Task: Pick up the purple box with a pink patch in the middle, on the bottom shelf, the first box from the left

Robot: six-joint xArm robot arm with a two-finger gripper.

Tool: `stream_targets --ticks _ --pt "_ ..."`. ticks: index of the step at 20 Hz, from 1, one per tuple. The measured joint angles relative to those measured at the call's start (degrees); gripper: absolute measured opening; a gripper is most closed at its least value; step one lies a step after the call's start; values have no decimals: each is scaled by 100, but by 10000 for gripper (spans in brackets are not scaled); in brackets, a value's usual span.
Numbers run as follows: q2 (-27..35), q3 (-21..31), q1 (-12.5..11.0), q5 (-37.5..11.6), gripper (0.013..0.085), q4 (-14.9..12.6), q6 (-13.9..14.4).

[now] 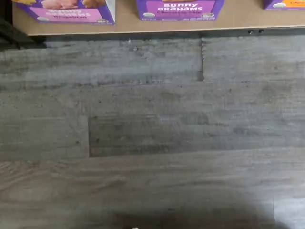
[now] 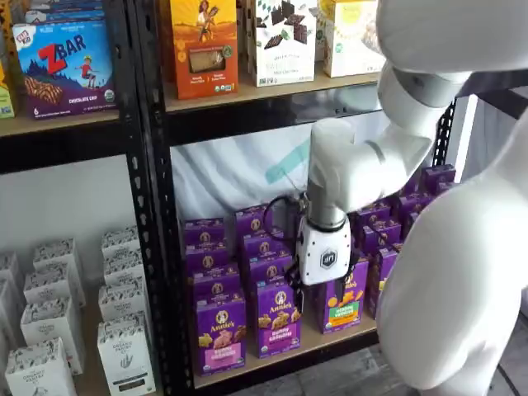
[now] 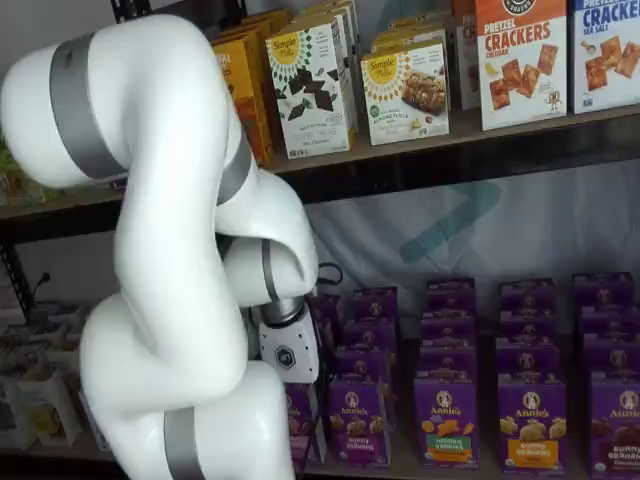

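The white-bodied gripper [image 2: 327, 285] hangs low in front of the purple cartons, its black fingers hidden, so I judge them spread wide, holding nothing. The upright purple box with the pink band [image 2: 220, 332] stands just left of and below it on the light-brown wooden bottom shelf [image 2: 280, 356]. Its near-identical neighbour, the purple carton with a darker purple patch [image 2: 277, 318], sits directly beside it, so a slightly misaligned approach could grab or topple the wrong one.

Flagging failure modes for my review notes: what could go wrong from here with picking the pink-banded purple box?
1. The purple box stands close beside a like purple carton, so the wrong one could be taken.
2. Rows are tightly packed; the claw could knock neighbours.
3. The box stands near the front edge of the bottom shelf and might tip forward onto the floor.
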Motion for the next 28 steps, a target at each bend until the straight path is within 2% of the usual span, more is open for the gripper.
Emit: stream_targets --ticks 4,11,13,20,25,28 --pt "575 -84 75 -613 850 -59 122" --pt "1678 -564 263 -1306 850 -248 481" --pt "1946 -730 312 -1431 850 -221 503" --pt "2694 -1278 500 -1653 850 -363 827" --pt "3078 -1670 604 -1634 850 -704 1261" --pt "3303 -1950 683 -1565 850 -571 1210"
